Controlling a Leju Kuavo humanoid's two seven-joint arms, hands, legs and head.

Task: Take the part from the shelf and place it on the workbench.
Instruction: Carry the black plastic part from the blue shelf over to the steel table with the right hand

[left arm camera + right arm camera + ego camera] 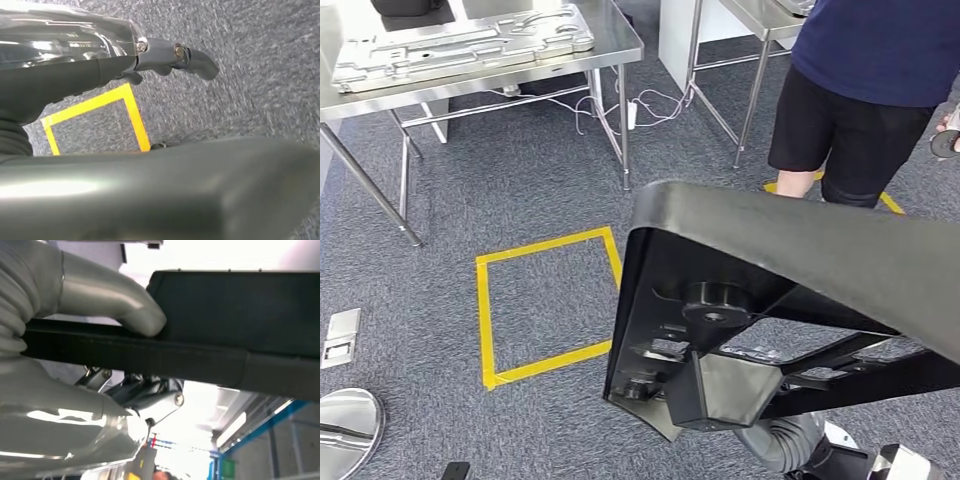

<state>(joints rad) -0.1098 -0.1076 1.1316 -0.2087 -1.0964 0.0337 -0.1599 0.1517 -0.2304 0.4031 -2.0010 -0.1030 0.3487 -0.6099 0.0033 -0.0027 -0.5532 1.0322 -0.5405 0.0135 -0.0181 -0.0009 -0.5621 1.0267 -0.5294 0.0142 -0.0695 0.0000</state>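
A large black part (810, 250), a curved panel with brackets and a round boss on its underside, fills the lower right of the head view. My right hand (784, 440) grips it from below at its near edge. The right wrist view shows the thumb (139, 315) pressing on the part's black edge (234, 310), with the rest of the hand (49, 405) under it. My left hand (166, 55) hangs over the carpet with fingers stretched out and nothing in them. The steel workbench (622, 45) stands at the far left.
A pressed metal panel (463, 40) lies on the workbench, with cables (637, 105) beneath it. A yellow tape square (546, 305) marks the carpet ahead. A person in a blue shirt and black shorts (856, 110) stands at the far right beside a second steel table (758, 20). A floor socket plate (341, 338) sits left.
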